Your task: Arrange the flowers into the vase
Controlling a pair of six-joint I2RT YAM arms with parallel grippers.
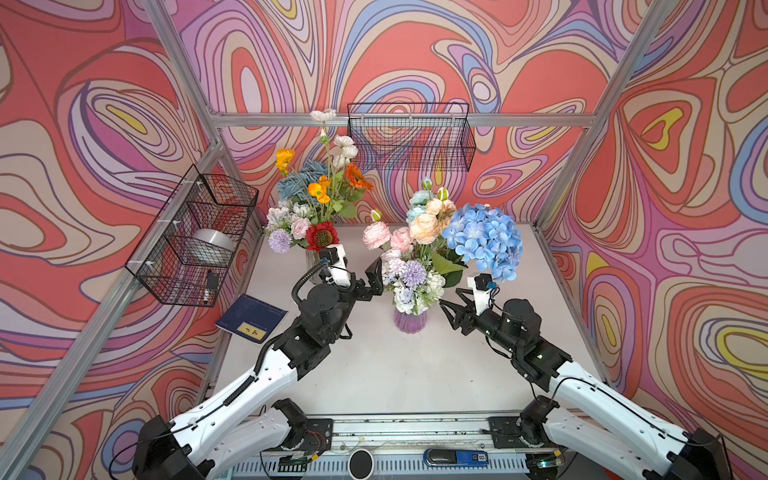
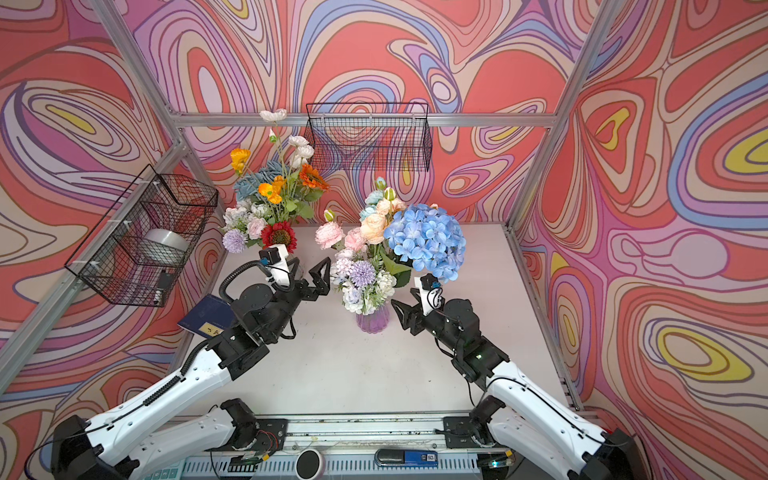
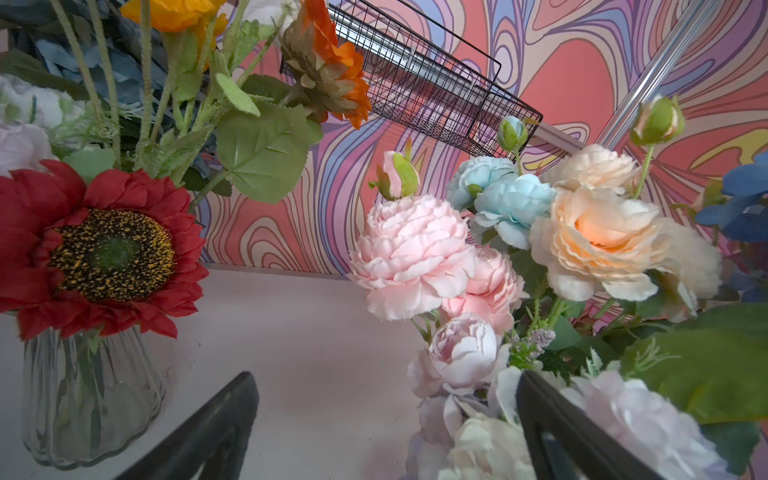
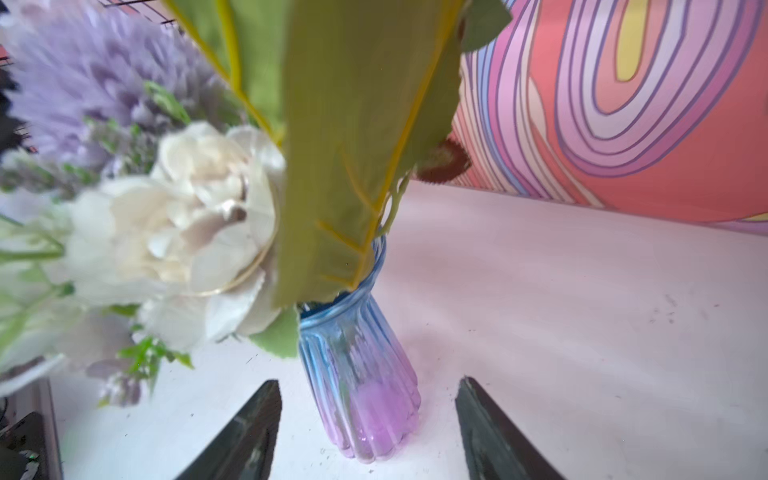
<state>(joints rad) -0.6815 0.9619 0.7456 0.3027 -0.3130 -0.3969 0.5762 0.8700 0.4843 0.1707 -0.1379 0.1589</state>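
A ribbed purple-blue vase (image 1: 409,320) (image 2: 372,322) stands mid-table, packed with flowers: a big blue hydrangea (image 1: 484,239), pink peonies (image 3: 409,253), a peach rose (image 3: 598,241), a lilac pompom (image 1: 412,272) and white blooms (image 4: 195,216). My right gripper (image 1: 451,301) (image 4: 369,381) is open just right of the vase's foot; in the right wrist view the vase (image 4: 357,382) stands between the spread fingers with gaps on both sides. My left gripper (image 1: 374,278) (image 3: 386,378) is open at the bouquet's left, one finger against the pale lower blooms, nothing held.
A clear glass vase (image 3: 91,395) with a red daisy (image 1: 322,236), orange and white flowers stands at the back left. Wire baskets hang on the left wall (image 1: 195,237) and back wall (image 1: 409,137). A blue notebook (image 1: 251,318) lies at the table's left edge.
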